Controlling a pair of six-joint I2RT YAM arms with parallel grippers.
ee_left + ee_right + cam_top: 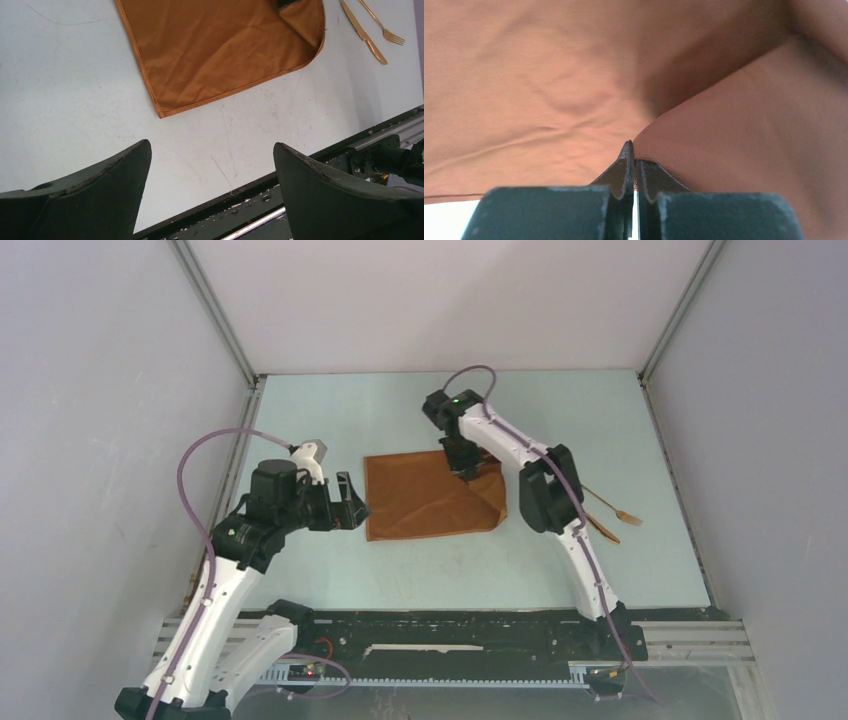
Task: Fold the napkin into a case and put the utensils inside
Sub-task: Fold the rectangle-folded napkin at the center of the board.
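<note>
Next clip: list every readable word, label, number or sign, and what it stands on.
None readable in any view.
The napkin, utensils and table are plain.
The green light on the right arm is a lamp, not a sign.
Any marking elsewhere is too small to tell.

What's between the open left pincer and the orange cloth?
Nothing but table, bare and lightly scuffed, separates the left pincer from the napkin and its near corner. The left wrist view shows this most clearly.
</note>
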